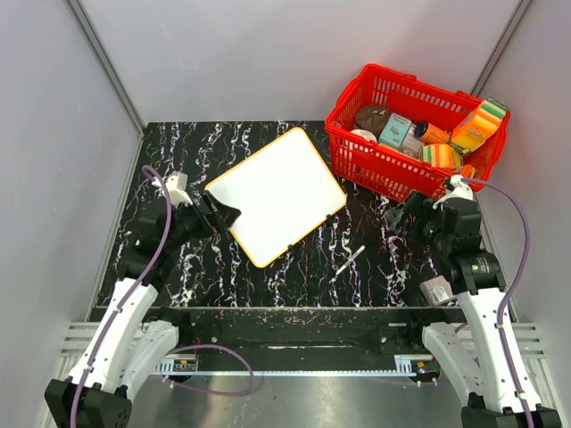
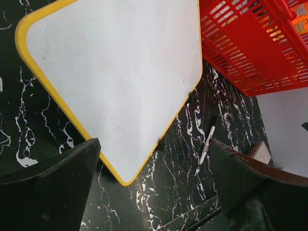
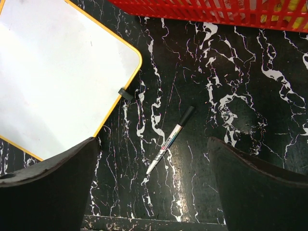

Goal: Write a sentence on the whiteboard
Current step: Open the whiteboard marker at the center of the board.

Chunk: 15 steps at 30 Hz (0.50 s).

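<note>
Both jaws wide open, empty. Whiteboard (image 1: 275,194) flat on bench (image 1: 268,267), skewed, blank; marker (image 1: 350,259) loose near its right edge. Risk: marker rolling from a clumsy pinch; unsecured board sliding under pen pressure.

The whiteboard (image 1: 277,194) lies flat on the table (image 1: 268,276) straight ahead of my left gripper (image 1: 225,216) and off to the left of my right gripper (image 1: 400,217), the marker (image 1: 350,259) rests apart from it, just in front of my right gripper, and the filled basket (image 1: 375,169) stands farther beyond that gripper, right of the board.
</note>
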Available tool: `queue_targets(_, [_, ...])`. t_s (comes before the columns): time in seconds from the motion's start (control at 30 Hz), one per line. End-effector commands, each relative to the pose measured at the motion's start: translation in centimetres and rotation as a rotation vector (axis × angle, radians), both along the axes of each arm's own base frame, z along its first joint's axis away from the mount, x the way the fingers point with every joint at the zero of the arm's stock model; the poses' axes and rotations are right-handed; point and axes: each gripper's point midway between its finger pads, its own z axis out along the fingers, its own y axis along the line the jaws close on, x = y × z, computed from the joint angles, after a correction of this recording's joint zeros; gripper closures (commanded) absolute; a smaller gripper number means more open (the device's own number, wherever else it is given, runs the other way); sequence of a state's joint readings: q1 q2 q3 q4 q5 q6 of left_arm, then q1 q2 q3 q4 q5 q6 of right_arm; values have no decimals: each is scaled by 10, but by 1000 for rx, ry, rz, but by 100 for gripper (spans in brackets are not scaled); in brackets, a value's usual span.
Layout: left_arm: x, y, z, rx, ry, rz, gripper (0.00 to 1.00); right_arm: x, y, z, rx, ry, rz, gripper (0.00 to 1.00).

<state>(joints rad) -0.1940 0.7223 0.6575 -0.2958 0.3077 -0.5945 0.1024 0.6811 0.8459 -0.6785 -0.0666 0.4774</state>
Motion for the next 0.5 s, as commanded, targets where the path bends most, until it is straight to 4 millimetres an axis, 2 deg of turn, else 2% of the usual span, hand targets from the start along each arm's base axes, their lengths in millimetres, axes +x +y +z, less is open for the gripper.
queue_targets(0.0, [-1, -8, 33, 47, -121, -45, 1, 1, 5, 11, 1, -34, 37, 0])
queue_targets(0.07, [-2, -20, 36, 74, -132, -104, 1, 1, 6, 8, -1, -25, 43, 0])
queue_targets(0.1, [-7, -34, 33, 97, -123, -153, 1, 1, 7, 7, 2, -25, 47, 0])
queue_targets(0.17, [-2, -44, 26, 168, -83, -150, 1, 1, 8, 5, 5, -15, 54, 0])
queue_targets(0.2, [-12, -65, 22, 199, -76, -214, 1, 1, 8, 4, 5, -12, 56, 0])
queue_targets(0.23, [-5, -71, 15, 250, -49, -189, 1, 1, 9, 4, 4, -11, 57, 0])
queue_targets(0.27, [-6, -81, 12, 269, -40, -207, 1, 1, 9, 4, 6, -10, 56, 0])
queue_targets(0.3, [-14, -100, 9, 278, -30, -255, 1, 1, 8, 5, 7, -13, 54, 0])
queue_targets(0.37, [-9, -123, -2, 331, -6, -264, 1, 1, 8, 4, 4, -12, 50, 0])
queue_targets(0.4, [-21, -143, -6, 360, -12, -320, 1, 0, 7, 4, 5, -12, 46, 0])
queue_targets(0.43, [-15, -155, -15, 413, -1, -308, 1, 0, 7, 4, 5, -12, 45, 0])
queue_targets(0.47, [-26, -174, -20, 437, -5, -357, 1, -1, 6, 3, 7, -6, 40, 0])
